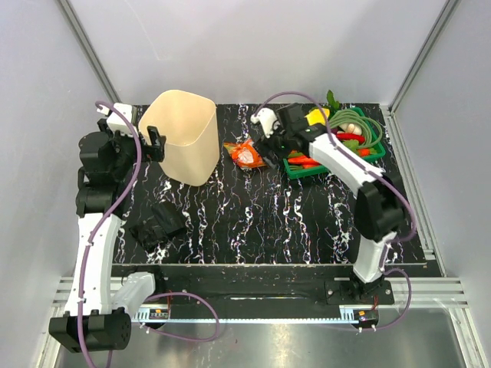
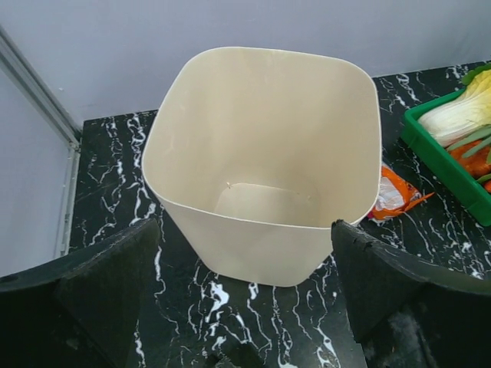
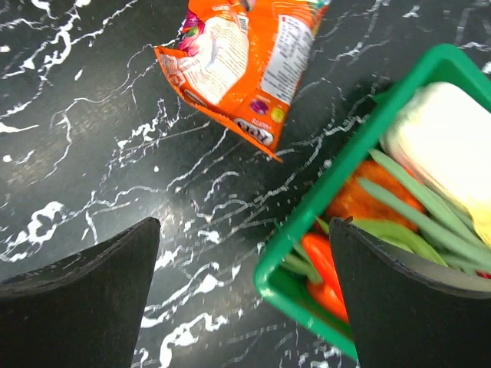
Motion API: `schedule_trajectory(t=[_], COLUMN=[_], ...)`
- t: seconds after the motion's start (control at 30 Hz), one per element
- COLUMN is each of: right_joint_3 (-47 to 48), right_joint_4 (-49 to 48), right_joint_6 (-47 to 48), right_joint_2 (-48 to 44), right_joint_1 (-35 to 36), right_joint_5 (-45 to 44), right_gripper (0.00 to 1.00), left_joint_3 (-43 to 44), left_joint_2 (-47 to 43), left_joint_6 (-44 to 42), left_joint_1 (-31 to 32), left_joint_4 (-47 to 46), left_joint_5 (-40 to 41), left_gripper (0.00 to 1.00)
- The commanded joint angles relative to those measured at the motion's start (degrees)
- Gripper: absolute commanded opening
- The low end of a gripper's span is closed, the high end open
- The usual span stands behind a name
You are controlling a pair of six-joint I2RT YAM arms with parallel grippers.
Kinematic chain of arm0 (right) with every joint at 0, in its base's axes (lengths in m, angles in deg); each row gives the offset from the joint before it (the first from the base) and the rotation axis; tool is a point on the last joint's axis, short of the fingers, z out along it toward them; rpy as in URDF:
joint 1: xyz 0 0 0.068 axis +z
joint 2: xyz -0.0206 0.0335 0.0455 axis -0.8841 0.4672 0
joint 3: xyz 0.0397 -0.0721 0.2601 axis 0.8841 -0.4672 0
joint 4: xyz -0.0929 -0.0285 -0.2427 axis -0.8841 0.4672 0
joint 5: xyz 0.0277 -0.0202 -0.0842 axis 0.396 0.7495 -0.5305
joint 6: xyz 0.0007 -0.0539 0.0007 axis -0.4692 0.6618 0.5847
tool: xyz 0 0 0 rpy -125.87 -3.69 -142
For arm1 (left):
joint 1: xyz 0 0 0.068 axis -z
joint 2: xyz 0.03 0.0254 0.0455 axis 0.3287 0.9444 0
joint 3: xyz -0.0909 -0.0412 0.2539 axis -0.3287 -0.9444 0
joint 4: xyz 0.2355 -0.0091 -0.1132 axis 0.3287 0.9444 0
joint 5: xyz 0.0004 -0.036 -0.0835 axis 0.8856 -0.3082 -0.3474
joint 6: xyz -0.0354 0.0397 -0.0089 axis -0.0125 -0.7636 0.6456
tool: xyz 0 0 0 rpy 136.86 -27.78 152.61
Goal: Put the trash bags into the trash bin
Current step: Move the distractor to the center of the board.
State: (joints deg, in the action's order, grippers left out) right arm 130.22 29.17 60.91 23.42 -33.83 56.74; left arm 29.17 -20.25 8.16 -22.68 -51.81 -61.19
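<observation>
The cream trash bin (image 1: 184, 138) stands upright at the back left of the black marbled table. In the left wrist view the trash bin (image 2: 261, 161) is empty inside. A dark reflection of my left gripper lies on the table in front of the bin, near the left arm. It is at the bottom edge of the left wrist view. My left gripper (image 1: 156, 143) is open and empty beside the bin's left side, and its fingers (image 2: 100, 291) stand wide apart just short of the bin. My right gripper (image 1: 270, 151) is open and empty, with its fingers (image 3: 77, 307) hovering over the tray's corner.
An orange snack wrapper (image 1: 245, 153) lies right of the bin and also shows in the right wrist view (image 3: 238, 61). A green tray (image 1: 376, 149) of vegetables sits at the back right, with its rim (image 3: 345, 192) between my right fingers. White walls enclose the table.
</observation>
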Motion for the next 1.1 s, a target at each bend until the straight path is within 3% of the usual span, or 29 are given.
schedule_trajectory(t=[0.0, 0.47, 0.57, 0.63, 0.73, 0.9, 1.07], right_joint_3=[7.60, 18.07, 18.51, 19.12, 20.35, 24.12, 35.10], right_joint_4=[-1.60, -2.48, -3.97, -5.46, -7.40, -10.39, -8.82], right_joint_6=[4.55, 10.26, 11.41, 11.50, 12.20, 14.14, 15.10], right_joint_2=[7.15, 25.62, 27.82, 29.05, 30.99, 34.50, 40.12], right_joint_1=[2.18, 9.03, 9.48, 9.48, 9.48, 9.30, 7.99], right_joint_5=[-0.77, -0.06, -2.78, -5.58, -11.82, -19.82, -23.79], right_gripper=[0.95, 0.89, 0.78, 0.63, 0.48, 0.40, 0.36], left_joint_3=[0.44, -2.21, -2.38, -2.38, -2.73, -3.87, -3.97], left_joint_2=[-1.92, -4.12, -4.21, -4.21, -4.30, -4.65, -5.79], left_joint_6=[-3.40, -7.45, -7.89, -8.06, -8.15, -8.41, -11.57], left_joint_1=[0.06, 0.06, 0.06, 0.06, 0.06, 0.06, 0.06], left_joint_4=[-0.33, 0.63, 0.72, 0.63, 0.37, -0.42, 1.06], left_joint_5=[3.88, 7.05, 7.14, 7.05, 6.88, 6.70, 7.49], left_gripper=[0.99, 0.99, 0.99, 0.99, 0.99, 0.99, 0.99])
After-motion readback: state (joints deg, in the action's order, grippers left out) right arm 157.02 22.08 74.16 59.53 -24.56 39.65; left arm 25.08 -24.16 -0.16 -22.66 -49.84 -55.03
